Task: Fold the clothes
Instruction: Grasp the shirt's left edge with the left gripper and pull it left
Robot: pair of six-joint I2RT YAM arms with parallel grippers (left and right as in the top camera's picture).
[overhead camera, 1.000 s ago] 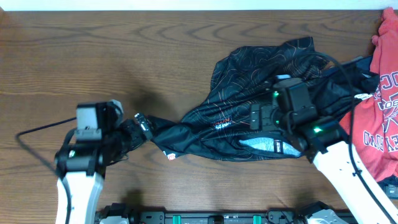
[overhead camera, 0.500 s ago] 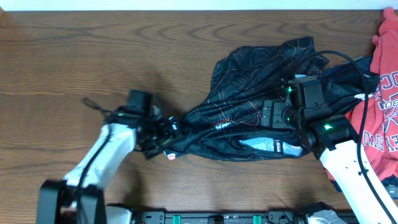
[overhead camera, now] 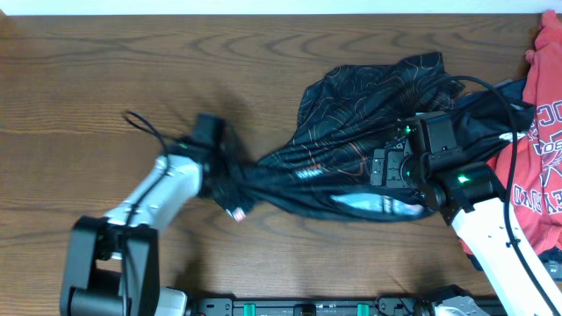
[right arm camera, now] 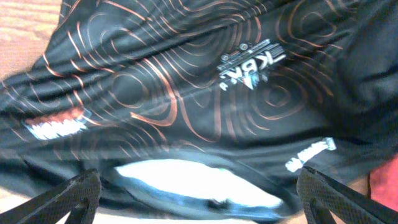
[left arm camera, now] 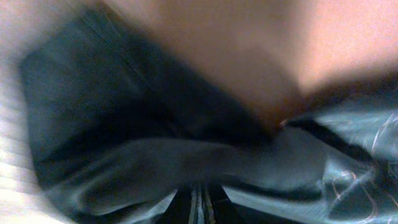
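The clothes, a black jersey (overhead camera: 351, 123) with thin orange contour lines, lie crumpled right of the table's centre, with the left end drawn into a twisted point. My left gripper (overhead camera: 230, 180) is shut on that twisted end. In the blurred left wrist view, dark cloth (left arm camera: 186, 143) fills the frame and the left gripper (left arm camera: 202, 208) shows its fingers close together. My right gripper (overhead camera: 379, 168) hovers over the jersey's near right part. In the right wrist view the right gripper (right arm camera: 202, 199) is wide open above a pale patch of the jersey (right arm camera: 186, 106), holding nothing.
A red garment with white lettering (overhead camera: 540, 132) lies piled at the table's right edge, touching the jersey. Brown wooden tabletop (overhead camera: 105, 79) stretches to the left and back. Cables run over the right arm.
My left arm swung in towards the jersey and its gripper shut on the twisted left end, pulling the cloth tighter. The right gripper has barely shifted and stays open.
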